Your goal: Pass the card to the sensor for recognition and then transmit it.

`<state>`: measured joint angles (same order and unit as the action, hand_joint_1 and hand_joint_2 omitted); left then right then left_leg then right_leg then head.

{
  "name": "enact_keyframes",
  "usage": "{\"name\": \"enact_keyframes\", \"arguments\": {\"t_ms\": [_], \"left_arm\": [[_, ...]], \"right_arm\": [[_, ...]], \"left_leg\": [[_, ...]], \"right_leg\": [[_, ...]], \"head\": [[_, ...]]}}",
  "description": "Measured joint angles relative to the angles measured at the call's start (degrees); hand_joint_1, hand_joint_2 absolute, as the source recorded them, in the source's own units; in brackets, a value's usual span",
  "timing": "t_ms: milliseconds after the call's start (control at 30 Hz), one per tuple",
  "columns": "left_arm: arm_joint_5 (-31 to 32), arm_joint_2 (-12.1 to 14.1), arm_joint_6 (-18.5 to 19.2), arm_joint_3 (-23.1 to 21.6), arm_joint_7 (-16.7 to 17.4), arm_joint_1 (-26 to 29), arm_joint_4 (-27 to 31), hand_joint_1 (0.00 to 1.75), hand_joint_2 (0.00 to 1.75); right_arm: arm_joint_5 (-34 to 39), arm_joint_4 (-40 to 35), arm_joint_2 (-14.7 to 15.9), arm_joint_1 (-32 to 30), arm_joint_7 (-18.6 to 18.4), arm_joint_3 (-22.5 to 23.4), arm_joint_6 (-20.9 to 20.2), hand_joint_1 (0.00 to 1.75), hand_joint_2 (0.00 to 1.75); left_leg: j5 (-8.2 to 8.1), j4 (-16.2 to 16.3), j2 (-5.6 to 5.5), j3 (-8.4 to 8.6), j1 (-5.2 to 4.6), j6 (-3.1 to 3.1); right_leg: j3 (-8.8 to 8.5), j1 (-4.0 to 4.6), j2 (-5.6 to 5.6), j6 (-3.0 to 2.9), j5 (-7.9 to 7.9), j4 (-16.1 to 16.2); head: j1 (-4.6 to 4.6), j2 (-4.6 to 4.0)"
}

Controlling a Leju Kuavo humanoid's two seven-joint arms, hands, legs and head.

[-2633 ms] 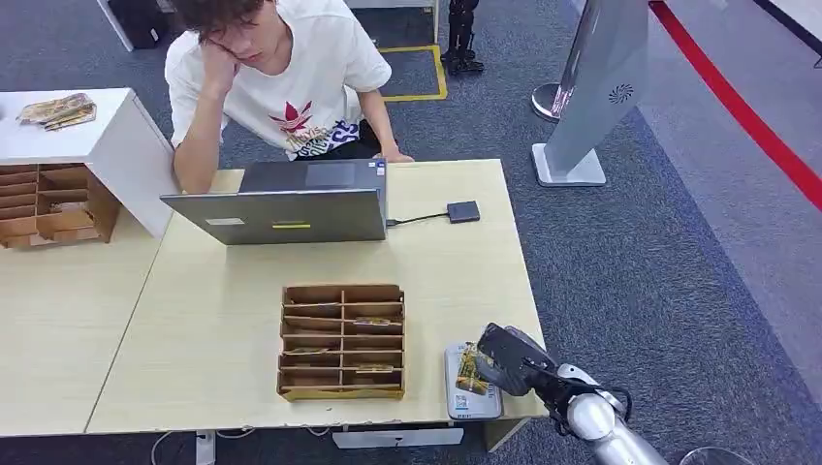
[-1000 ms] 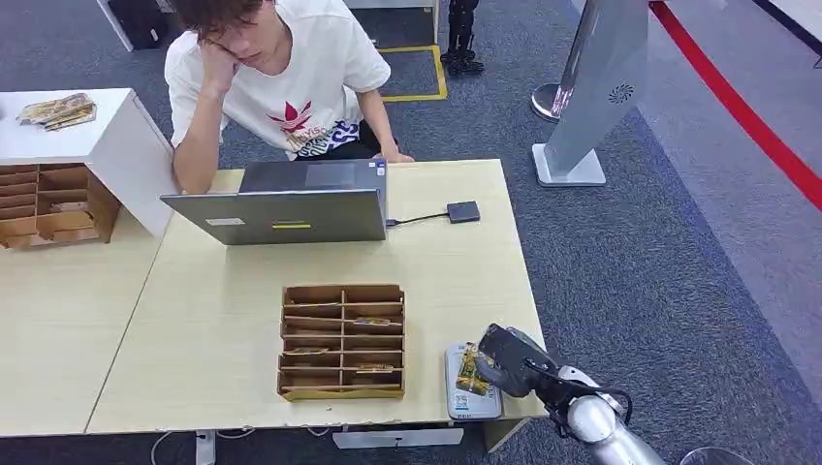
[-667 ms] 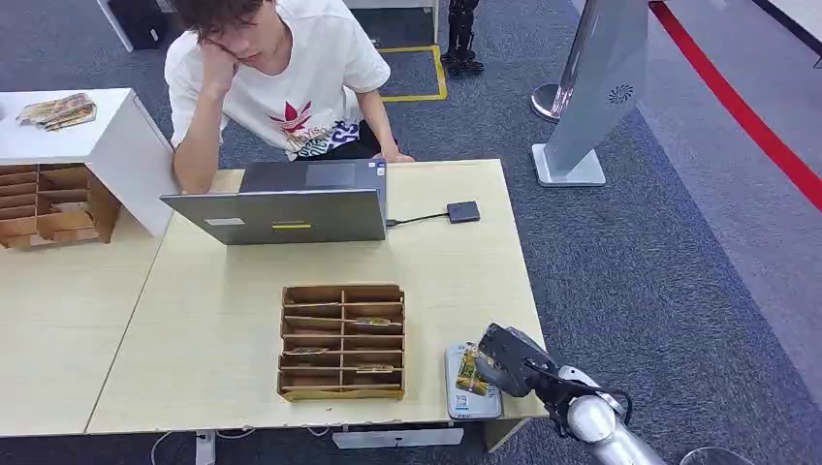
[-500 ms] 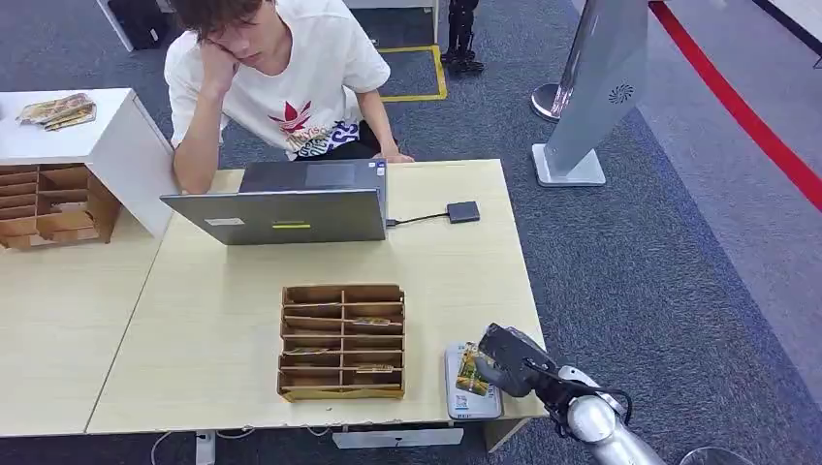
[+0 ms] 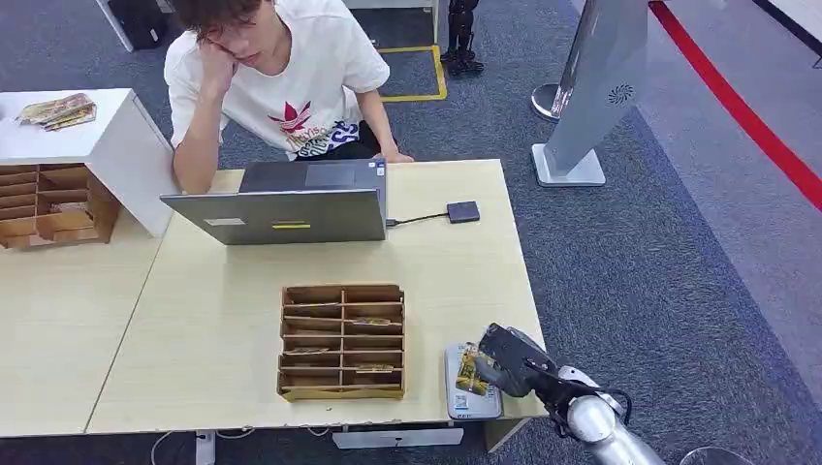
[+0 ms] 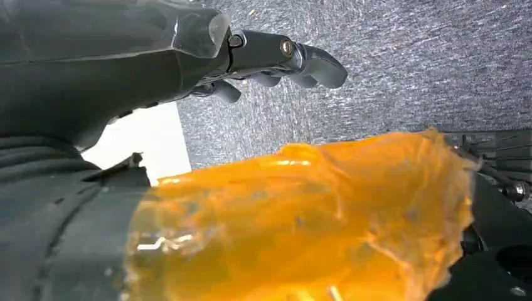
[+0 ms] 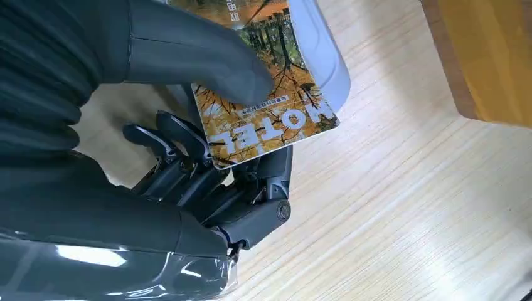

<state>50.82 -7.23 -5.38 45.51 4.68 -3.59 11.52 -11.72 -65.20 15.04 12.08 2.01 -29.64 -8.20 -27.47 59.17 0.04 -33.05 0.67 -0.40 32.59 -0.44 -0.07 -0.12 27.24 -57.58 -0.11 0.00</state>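
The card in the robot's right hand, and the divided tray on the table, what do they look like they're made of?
The card looks like glossy printed plastic or coated card stock: thin, flat, rounded corner, photo print with "HOTEL" lettering. The right hand pinches it over the pale sensor. The divided tray looks like brown corrugated cardboard or thin wood, matte; which one I cannot tell.

Left hand (image 6: 157,56) over grey carpet (image 6: 401,69); blurred orange film, perhaps tape (image 6: 301,226), close to lens.
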Motion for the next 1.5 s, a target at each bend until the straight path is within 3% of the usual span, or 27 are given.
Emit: {"name": "enact_keyframes", "arguments": {"t_ms": [567,700,867,1000,1167,1367,1500], "left_arm": [[0.07,0.00,0.09,0.00,0.17,-0.22,0.00,0.00,0.00],[-0.24,0.00,0.07,0.00,-0.15,-0.19,0.00,0.00,0.00],[-0.07,-0.09,0.17,0.00,-0.90,-0.10,0.00,0.00,0.00],[0.74,-0.48,0.20,-0.02,-0.98,-0.21,0.00,0.00,0.00],[1.49,-0.79,0.74,-0.02,-0.98,-0.57,0.00,0.00,0.00],[2.86,-0.85,1.38,-0.24,-0.66,-1.19,0.00,0.00,0.00],[3.85,-0.87,1.99,-0.63,-0.04,-1.84,0.00,0.00,0.00]], "right_arm": [[0.85,0.24,-0.22,-0.17,0.61,0.04,0.37,1.75,1.75],[2.45,-1.77,-0.77,-2.18,3.80,1.51,2.23,1.75,1.75],[6.89,-9.58,-4.73,-6.01,10.72,5.10,3.39,1.75,1.75],[14.89,-17.73,-8.59,-8.13,15.39,7.24,-0.66,1.75,1.75],[22.92,-24.69,-11.69,-9.36,17.51,8.39,-6.20,1.75,1.75],[32.98,-29.68,-14.88,-9.27,17.31,8.42,-13.74,1.75,1.75],[32.19,-30.42,-16.26,-7.36,16.02,7.85,-15.28,1.75,1.75]], "left_leg": [[0.00,0.00,0.01,0.04,0.00,0.00],[0.00,0.00,-0.03,-0.04,0.00,0.00],[0.00,-0.01,-0.01,-0.08,0.01,0.00],[0.00,-0.02,-0.01,-0.10,0.02,-0.01],[0.00,-0.02,-0.01,-0.12,0.00,0.00],[0.02,-0.01,-0.01,-0.13,0.00,0.03],[0.03,-0.01,0.01,-0.12,0.00,0.02]], "right_leg": [[-0.03,0.00,0.00,0.00,0.00,0.00],[-0.02,0.00,-0.03,0.00,0.00,-0.01],[0.06,0.01,-0.01,0.00,0.00,-0.01],[0.09,0.02,-0.02,0.01,0.02,-0.01],[0.09,0.02,-0.01,0.02,0.02,-0.01],[0.07,0.02,-0.02,0.02,0.01,-0.01],[0.07,0.01,0.00,0.01,0.00,-0.01]], "head": [[0.00,0.00],[0.00,0.00],[-0.02,0.00],[-0.02,0.00],[-0.02,0.00],[0.00,0.00],[0.00,0.00]]}}
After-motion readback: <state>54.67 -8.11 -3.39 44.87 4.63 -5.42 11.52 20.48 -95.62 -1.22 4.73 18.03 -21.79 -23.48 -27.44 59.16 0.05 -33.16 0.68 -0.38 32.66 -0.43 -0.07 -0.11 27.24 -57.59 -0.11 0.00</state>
